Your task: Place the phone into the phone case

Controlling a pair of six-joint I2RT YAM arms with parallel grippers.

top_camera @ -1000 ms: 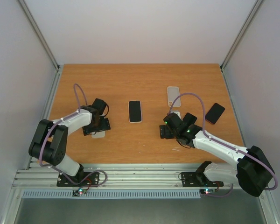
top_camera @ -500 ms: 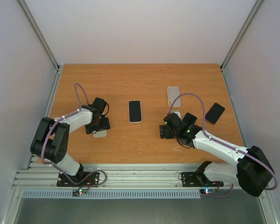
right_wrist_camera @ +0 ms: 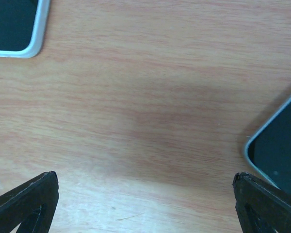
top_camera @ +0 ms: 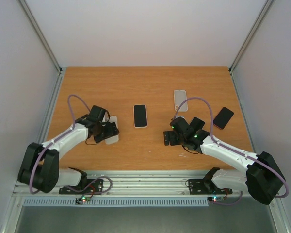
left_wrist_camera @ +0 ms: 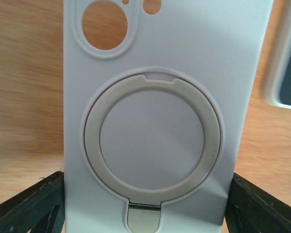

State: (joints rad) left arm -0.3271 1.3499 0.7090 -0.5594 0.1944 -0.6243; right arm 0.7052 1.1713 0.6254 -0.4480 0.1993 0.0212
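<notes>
The phone (top_camera: 140, 115), with a black screen and a white rim, lies face up at the table's middle. In the left wrist view its edge (left_wrist_camera: 286, 63) shows at the right. My left gripper (top_camera: 108, 132) is shut on the white phone case (top_camera: 112, 128), just left of the phone. The case's back with its ring stand (left_wrist_camera: 150, 136) fills the left wrist view, between my two fingers (left_wrist_camera: 34, 204). My right gripper (top_camera: 169, 138) is open and empty over bare wood (right_wrist_camera: 145, 194), right of the phone. The phone's corner (right_wrist_camera: 14, 24) shows at the top left of the right wrist view.
A clear case (top_camera: 180, 100) lies at the back right. A black device (top_camera: 223, 117) lies further right. A white-edged item (top_camera: 183, 119) sits partly under my right arm; a grey-rimmed dark screen (right_wrist_camera: 281, 160) shows at the right edge of the right wrist view.
My left arm has swung right and forward, carrying the white case closer to the phone. My right gripper has shifted slightly to the left.
</notes>
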